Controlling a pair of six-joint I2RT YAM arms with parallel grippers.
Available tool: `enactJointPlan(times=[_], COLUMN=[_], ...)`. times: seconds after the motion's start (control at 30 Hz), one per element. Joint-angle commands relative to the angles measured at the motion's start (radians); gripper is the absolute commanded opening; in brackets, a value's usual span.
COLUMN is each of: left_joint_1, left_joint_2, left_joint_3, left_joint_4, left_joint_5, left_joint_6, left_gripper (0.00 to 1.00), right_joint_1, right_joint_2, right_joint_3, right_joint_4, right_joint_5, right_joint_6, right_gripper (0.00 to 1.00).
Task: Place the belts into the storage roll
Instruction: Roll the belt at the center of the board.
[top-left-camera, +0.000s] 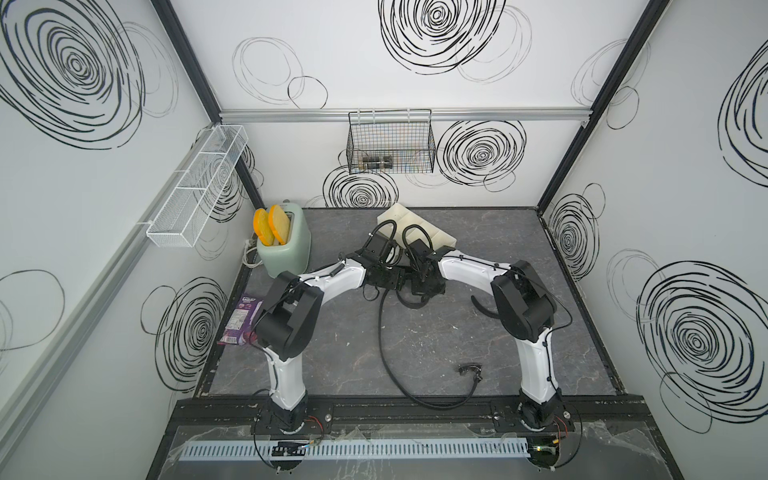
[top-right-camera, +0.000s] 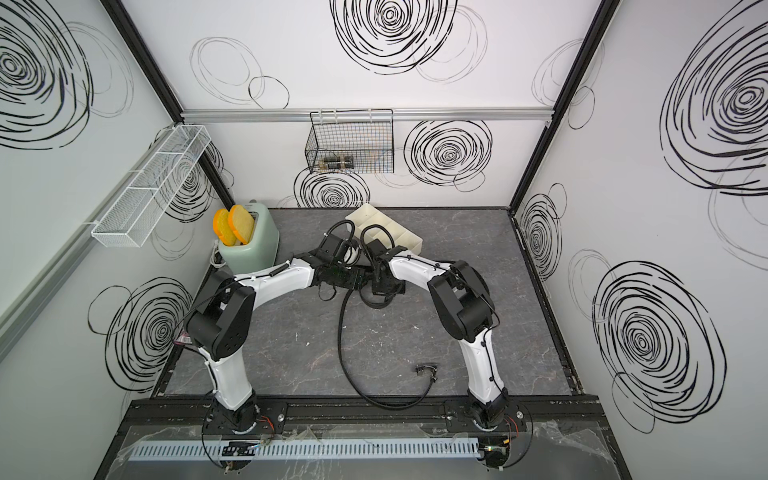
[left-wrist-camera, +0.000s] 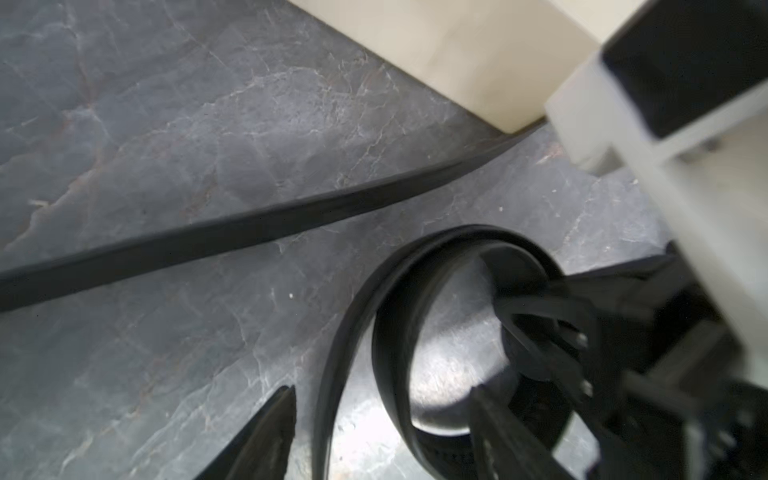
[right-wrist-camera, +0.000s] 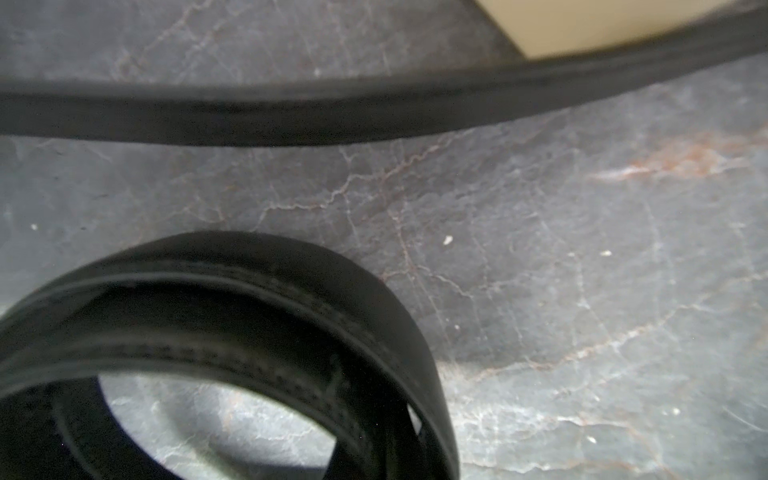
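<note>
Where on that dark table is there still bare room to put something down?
Bare: the back right corner, between the cream tray and the right wall; also the stretch between the long belt and the right arm. Crowded: the middle, where the left arm meets it over a coiled belt.

Black belts (top-left-camera: 381, 332) near cream storage roll (top-left-camera: 437, 235)

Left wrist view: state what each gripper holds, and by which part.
Left gripper: open astride the coiled belt, holding nothing. Right gripper: seemingly shut on that coil's inner turn; exact spot blurred.
</note>
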Motion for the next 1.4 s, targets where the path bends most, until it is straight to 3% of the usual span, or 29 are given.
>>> enactJointPlan(times=[0.0,0.27,0.43,0.53,0.73,0.87,1.07,1.17,1.37], left_joint_1=[-0.002,-0.002,-0.011,-0.015,-0.023,-0.018,0.0,-0.001,-0.015], left_joint_2=[0.05,0.099,0.126,0.135,0.126,0.115,0.076,0.053,0.022], left_joint_3=[0.047,0.072,0.084,0.09,0.098,0.086,0.057,0.04,-0.019], left_joint_4=[-0.016,-0.04,-0.056,-0.07,-0.103,-0.119,-0.134,-0.147,-0.158], left_joint_5=[-0.037,-0.063,-0.071,-0.08,-0.146,-0.19,-0.246,-0.301,-0.378], left_joint_6=[0.048,0.062,0.067,0.068,0.068,0.062,0.074,0.088,0.114], left_gripper=[0.66,0.47,0.28,0.16,0.0,0.0,0.0,0.0,0.0], right_joint_1=[0.004,-0.007,-0.022,-0.035,-0.055,-0.073,-0.069,0.012,0.379], right_joint_2=[0.101,0.103,0.093,0.052,-0.094,-0.262,-0.603,-0.739,-0.827], right_joint_3=[-0.075,-0.079,-0.072,-0.062,-0.018,-0.059,-0.316,-0.486,-0.646], right_joint_4=[-0.169,-0.175,-0.18,-0.174,-0.101,-0.062,0.025,0.109,0.321], right_joint_5=[-0.005,-0.015,-0.021,0.004,-0.017,0.004,-0.039,-0.111,0.075], right_joint_6=[-0.011,-0.022,-0.033,-0.043,-0.093,-0.086,-0.09,-0.12,-0.226], right_gripper=[0.0,0.0,0.0,0.14,0.72,0.76,0.76,0.76,0.76])
